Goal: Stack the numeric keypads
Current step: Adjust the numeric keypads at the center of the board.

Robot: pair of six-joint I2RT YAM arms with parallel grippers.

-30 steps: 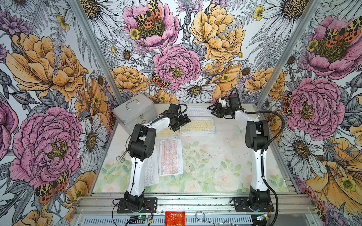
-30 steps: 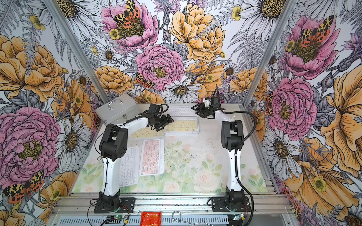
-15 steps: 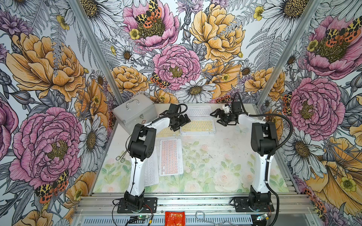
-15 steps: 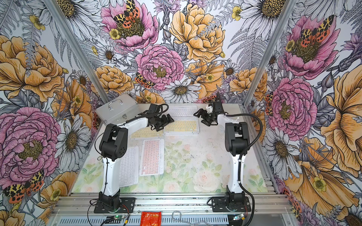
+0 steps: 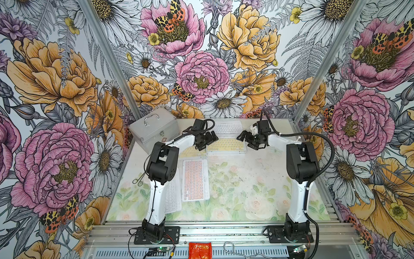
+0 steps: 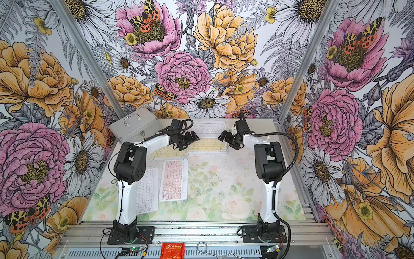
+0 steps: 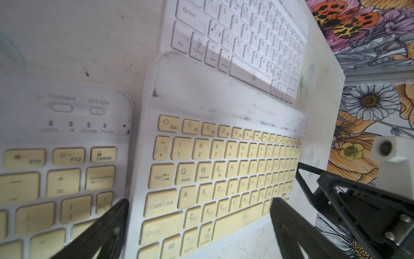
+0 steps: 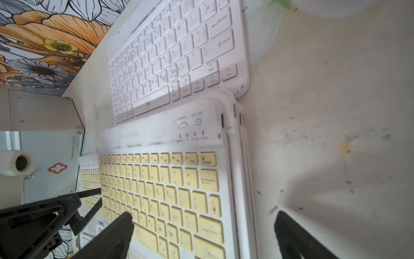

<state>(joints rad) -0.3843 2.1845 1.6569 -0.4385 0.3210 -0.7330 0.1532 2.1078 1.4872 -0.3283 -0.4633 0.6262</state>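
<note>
A stack of keyboards [image 5: 226,145] lies at the back of the table, a yellow-keyed one [image 8: 161,183] on top, with several white edges [image 8: 239,134] showing under it. Behind it lies a white-keyed keyboard [image 5: 227,129]. A second yellow keyboard [image 7: 56,168] lies to the left of the stack, and a pink one [image 5: 195,179] and a white one [image 5: 172,197] lie nearer, the white one partly under the left arm. My left gripper [image 5: 207,140] is open at the stack's left end [image 7: 200,201]. My right gripper [image 5: 245,139] is open over its right end [image 8: 203,214]. Neither holds anything.
A silver metal case [image 5: 154,130] with a handle stands at the back left, close to the left arm. Metal scissors [image 5: 139,179] lie by the left wall. A red packet [image 5: 199,250] sits on the front rail. Flowered walls close in three sides.
The right gripper has opened wider and come down from the back to the stack's right end, its elbow swinging right. The left arm and the keyboards have not moved.
</note>
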